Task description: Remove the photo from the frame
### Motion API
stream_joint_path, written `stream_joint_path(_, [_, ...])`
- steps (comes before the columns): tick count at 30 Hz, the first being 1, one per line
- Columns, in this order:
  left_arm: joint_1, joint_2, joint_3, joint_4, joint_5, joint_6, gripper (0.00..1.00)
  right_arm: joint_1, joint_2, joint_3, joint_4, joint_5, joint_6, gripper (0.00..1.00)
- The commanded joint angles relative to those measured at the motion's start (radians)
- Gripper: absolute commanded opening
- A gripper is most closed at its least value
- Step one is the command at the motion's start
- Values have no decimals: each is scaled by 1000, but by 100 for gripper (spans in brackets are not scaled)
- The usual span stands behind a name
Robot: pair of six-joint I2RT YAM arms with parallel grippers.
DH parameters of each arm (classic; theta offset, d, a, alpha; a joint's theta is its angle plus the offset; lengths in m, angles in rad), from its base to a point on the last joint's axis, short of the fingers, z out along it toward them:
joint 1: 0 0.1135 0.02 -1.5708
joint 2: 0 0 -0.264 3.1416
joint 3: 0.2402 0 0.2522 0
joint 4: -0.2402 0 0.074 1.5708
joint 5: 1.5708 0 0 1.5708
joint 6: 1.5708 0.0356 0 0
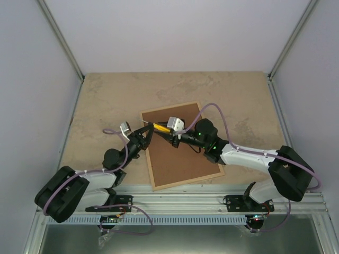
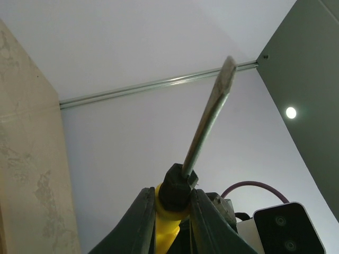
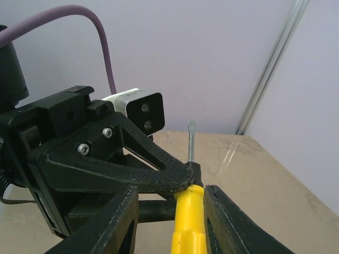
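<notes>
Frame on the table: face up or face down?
Face down: the brown backing board fills the frame, which lies flat on the table; no photo visible.

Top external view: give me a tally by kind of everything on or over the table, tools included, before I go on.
frame: 1
backing board: 1
screwdriver: 1
grippers: 2, the left gripper and the right gripper
Total: 5
</notes>
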Motion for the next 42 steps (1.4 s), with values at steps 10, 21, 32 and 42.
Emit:
stream_joint_path(10, [-8, 23, 23, 143, 4, -38, 0, 3, 33, 19, -17, 47, -35, 35])
stream_joint_path(21, [-8, -3, 20, 107, 1, -38, 0, -8, 27, 6, -19, 48, -28, 32])
stream_joint_path(32, [-8, -7, 21, 70, 5, -47, 0, -10, 19, 2, -3, 23, -15, 9])
stream_joint_path(42, [11, -84, 30, -207, -9, 68, 26, -51, -23, -8, -147, -17, -45, 0])
